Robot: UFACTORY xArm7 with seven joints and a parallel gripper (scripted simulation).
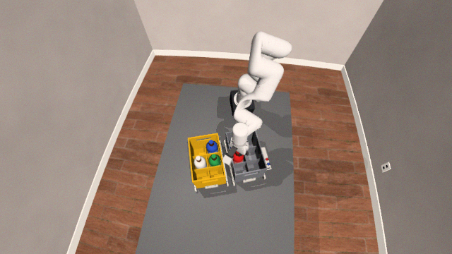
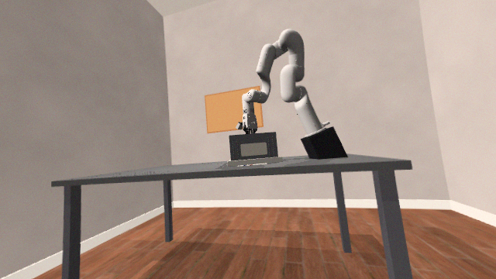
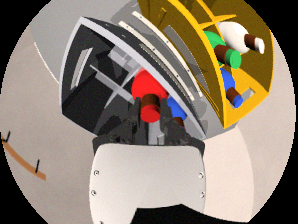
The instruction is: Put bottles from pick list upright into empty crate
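Observation:
The gripper (image 1: 239, 151) (image 2: 250, 132) (image 3: 151, 102) is shut on the neck of a red bottle (image 1: 239, 158) (image 3: 148, 84). The bottle is upright over or in a compartment of the grey crate (image 1: 251, 173) (image 2: 272, 144) (image 3: 65, 75), on the side toward the yellow crate. Its base is hidden. A blue bottle (image 3: 176, 108) stands in the grey crate beside it. The yellow crate (image 1: 191, 149) (image 3: 271, 75) holds a blue bottle (image 1: 212, 147) (image 3: 228, 80), a green bottle (image 1: 214, 160) (image 3: 213, 41) and a white bottle (image 1: 200, 162) (image 3: 233, 36). The pick list (image 1: 268, 166) shows red and blue marks, too small to read.
The two crates stand close together on the grey table (image 1: 219, 222) (image 2: 155, 173), with a narrow gap between their long walls. The arm's black base (image 2: 325, 144) is behind them. The grey crate's walls and dividers surround the held bottle closely.

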